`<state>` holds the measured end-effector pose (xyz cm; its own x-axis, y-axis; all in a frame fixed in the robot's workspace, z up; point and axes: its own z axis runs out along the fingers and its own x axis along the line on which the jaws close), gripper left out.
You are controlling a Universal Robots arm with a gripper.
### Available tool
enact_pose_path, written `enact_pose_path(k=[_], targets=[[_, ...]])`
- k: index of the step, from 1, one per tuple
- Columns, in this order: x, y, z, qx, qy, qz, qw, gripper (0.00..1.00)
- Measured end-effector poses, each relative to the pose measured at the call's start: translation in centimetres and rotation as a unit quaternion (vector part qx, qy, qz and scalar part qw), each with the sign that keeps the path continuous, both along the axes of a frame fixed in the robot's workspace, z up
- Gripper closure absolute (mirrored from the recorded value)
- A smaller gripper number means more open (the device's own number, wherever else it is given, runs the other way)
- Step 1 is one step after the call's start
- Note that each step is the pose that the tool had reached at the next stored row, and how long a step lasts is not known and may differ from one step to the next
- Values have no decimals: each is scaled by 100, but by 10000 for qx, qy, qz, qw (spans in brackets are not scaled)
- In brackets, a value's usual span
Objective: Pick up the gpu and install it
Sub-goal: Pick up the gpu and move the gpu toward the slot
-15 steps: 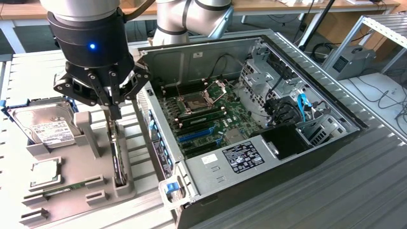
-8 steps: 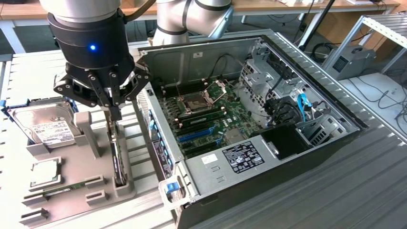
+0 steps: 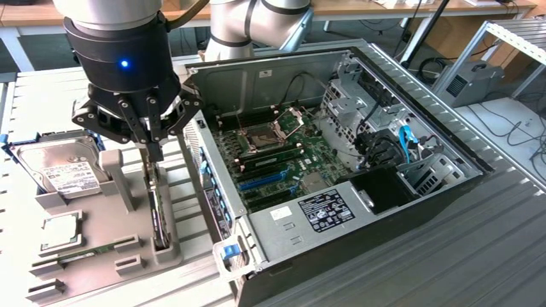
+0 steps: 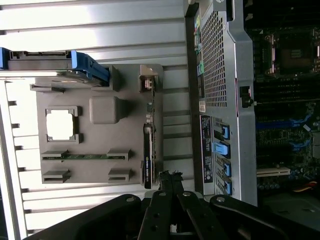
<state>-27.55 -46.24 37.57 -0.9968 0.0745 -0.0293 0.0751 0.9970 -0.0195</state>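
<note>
My claw (image 3: 153,152) closed over the gpu (image 3: 158,211) in its holder

The gpu stands on edge in a slot of the grey holder (image 3: 102,217), on the side just beside the open computer case (image 3: 222,83), which lies on the ribbed table (image 3: 444,256) with its motherboard (image 3: 282,160) exposed. My fingertips are pressed together right at the card's upper edge; they do not pinch it. From the wrist, my claw (image 4: 170,176) sits close to the gpu (image 4: 148,155), with the hard drive (image 4: 50,65) further along the holder (image 4: 90,145)
</note>
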Motion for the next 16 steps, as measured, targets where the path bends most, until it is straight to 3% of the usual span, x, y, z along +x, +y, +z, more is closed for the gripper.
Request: enact_pose_path(k=[4, 6, 8, 9, 11, 13, 16], targets=[[0, 0, 0, 0, 0, 0, 10000, 89], [0, 0, 0, 0, 0, 0, 10000, 76], [0, 0, 0, 0, 0, 0, 10000, 71], [0, 0, 0, 0, 0, 0, 10000, 58], [0, 0, 0, 0, 0, 0, 10000, 58], [0, 0, 0, 0, 0, 0, 10000, 46], [0, 0, 0, 0, 0, 0, 10000, 46]])
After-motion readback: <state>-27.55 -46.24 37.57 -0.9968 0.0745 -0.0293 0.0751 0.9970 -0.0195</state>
